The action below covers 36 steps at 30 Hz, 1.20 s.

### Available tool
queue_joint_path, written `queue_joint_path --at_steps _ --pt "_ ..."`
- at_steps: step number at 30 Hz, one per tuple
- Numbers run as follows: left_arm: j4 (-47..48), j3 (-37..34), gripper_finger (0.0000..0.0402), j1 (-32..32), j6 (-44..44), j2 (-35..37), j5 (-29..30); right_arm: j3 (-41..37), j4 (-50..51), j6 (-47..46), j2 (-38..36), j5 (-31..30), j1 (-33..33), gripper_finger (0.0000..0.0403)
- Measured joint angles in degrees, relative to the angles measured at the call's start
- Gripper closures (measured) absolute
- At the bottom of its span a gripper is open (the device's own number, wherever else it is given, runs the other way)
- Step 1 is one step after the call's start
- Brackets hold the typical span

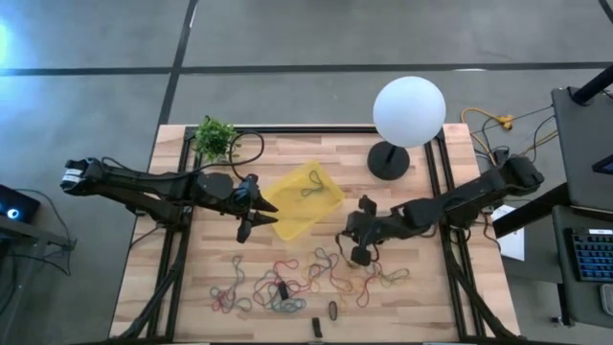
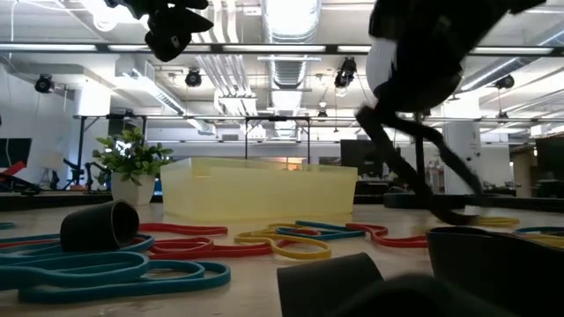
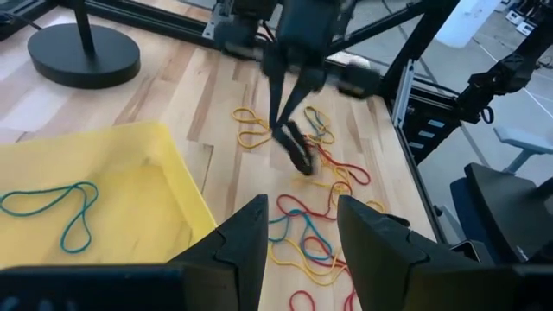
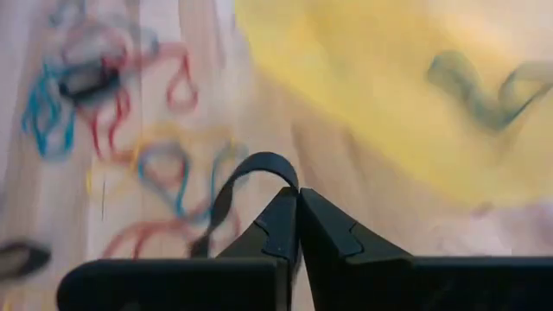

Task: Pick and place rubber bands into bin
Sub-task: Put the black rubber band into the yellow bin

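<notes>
Between the clenched fingertips of the right pincer [image 4: 298, 203] hangs a black rubber band [image 4: 233, 186], beside the bin [image 1: 305, 197]; left pincer [image 1: 251, 222] gapes empty

A pale wooden plank tabletop [image 1: 421, 287] stands on grey concrete floor [image 1: 287, 34]; long ceiling strip lights [image 2: 132, 48] glow across the upper frame.

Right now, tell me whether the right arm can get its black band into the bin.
Probably yes. The right gripper, shut on a black rubber band, hangs beside the yellow bin, with bare table between. The left gripper waits at the bin's far side.
</notes>
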<state>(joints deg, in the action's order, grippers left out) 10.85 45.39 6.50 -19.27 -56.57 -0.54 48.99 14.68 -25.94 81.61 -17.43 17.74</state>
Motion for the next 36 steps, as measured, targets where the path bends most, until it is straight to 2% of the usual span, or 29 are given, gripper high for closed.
queue_joint_path --at_steps 8,18,24,36 --pt "-0.33 -0.11 0.0277 0.02 -0.02 -0.81 0.00 8.21 -0.12 10.11 -3.85 -5.83 -2.11 0.0395" --pt "-2.52 -0.20 0.0277 0.23 0.09 -1.76 -0.07 19.33 -0.02 22.92 1.78 -6.71 -10.74 0.0395" --pt "-2.55 -0.21 0.0277 2.92 0.09 0.30 0.11 20.74 -0.89 22.73 6.56 -1.04 -17.12 0.0395" --pt "-1.29 -0.68 0.0277 9.76 -2.03 2.99 9.62 21.09 -6.54 20.61 16.50 5.94 -25.22 0.0395"
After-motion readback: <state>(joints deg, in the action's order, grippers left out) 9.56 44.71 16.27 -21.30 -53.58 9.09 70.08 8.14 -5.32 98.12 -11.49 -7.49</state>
